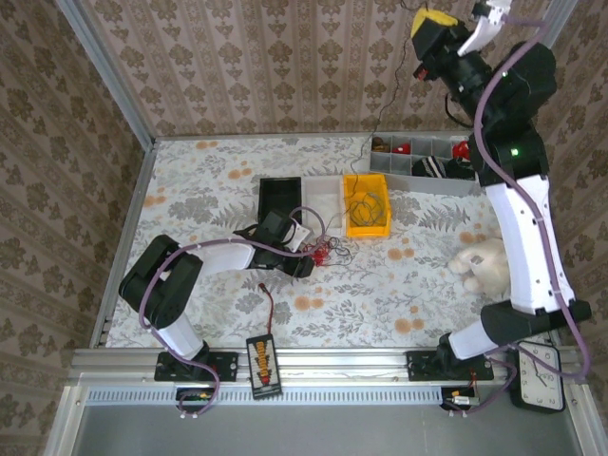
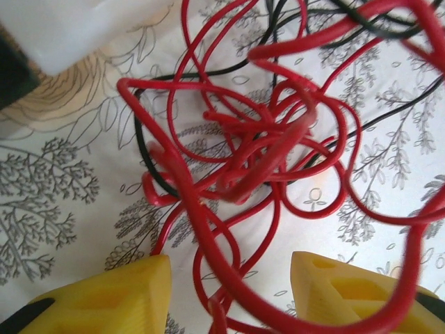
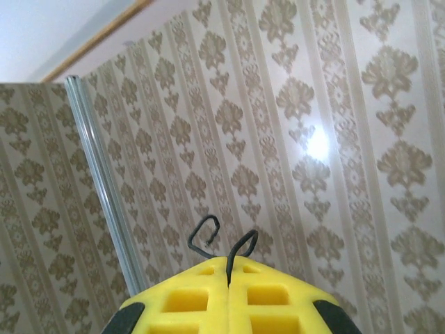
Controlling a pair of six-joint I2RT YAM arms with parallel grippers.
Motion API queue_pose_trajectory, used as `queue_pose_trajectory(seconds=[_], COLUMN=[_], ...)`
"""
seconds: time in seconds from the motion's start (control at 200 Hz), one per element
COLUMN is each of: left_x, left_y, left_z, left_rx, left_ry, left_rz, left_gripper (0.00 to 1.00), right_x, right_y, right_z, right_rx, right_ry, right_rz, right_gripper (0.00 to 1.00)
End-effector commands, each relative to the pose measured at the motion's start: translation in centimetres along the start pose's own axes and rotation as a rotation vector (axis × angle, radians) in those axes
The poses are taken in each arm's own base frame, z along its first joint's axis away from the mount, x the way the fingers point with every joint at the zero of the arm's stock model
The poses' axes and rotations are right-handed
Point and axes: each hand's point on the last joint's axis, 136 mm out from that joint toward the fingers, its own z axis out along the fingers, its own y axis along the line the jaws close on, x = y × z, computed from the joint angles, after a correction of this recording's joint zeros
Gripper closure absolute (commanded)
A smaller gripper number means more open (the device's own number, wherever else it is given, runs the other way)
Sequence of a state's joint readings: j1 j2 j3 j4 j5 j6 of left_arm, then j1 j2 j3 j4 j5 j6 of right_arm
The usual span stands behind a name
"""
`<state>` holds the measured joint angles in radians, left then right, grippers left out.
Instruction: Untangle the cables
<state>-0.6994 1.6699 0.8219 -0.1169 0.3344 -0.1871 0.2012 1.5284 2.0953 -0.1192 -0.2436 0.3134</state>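
Note:
The cables [image 1: 332,252] lie tangled on the floral tablecloth, mostly red loops with a few thin black strands [image 2: 264,139]. My left gripper [image 1: 309,259] is low over the tangle's left side, open, its yellow fingertips [image 2: 132,292] apart. Red loops run across the gap of the left gripper [image 2: 229,268], but nothing is pinched. My right gripper [image 1: 429,24] is raised high against the back wall, shut on a thin black cable [image 3: 208,218] whose bent ends stick out past the right gripper [image 3: 228,263]. That black cable [image 1: 393,90] hangs down toward the yellow bin [image 1: 384,228].
A black bin [image 1: 266,195] and a white bin [image 1: 323,185] stand left of the yellow one. A grey divided tray [image 1: 432,186] sits at the back right. A white plush toy [image 1: 480,258] lies beside the right arm. An orange-black device [image 1: 263,364] rests at the near edge.

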Motion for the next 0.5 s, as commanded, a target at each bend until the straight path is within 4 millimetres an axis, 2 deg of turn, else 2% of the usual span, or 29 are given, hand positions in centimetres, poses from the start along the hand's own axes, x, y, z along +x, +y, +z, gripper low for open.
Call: queue_pose_trajectory(seconds=[0.0, 0.15, 0.39, 0.495], left_x=[0.2, 0.6, -0.5, -1.2], left_y=[0.6, 0.9, 0.8, 0.8], left_z=[-0.4, -0.3, -1.2, -1.8], left_rx=[-0.037, -0.048, -0.051, -0.066], left_ry=[-0.018, -0.022, -0.086, -0.124], left_rz=[-0.013, -0.032, -0.032, -0.025], left_gripper=[0.52, 0.51, 0.51, 0.50], right_x=[-1.5, -2.0, 2.7, 3.6], right_y=[1.1, 1.6, 1.6, 1.8], right_z=[1.9, 4.0, 5.9, 6.1], right_rx=[-0.052, -0.081, -0.100, -0.086], right_ry=[-0.048, -0.051, 0.060, 0.078], right_rz=[-0.004, -0.008, 0.030, -0.005], right_gripper=[1.00, 1.00, 1.00, 1.00])
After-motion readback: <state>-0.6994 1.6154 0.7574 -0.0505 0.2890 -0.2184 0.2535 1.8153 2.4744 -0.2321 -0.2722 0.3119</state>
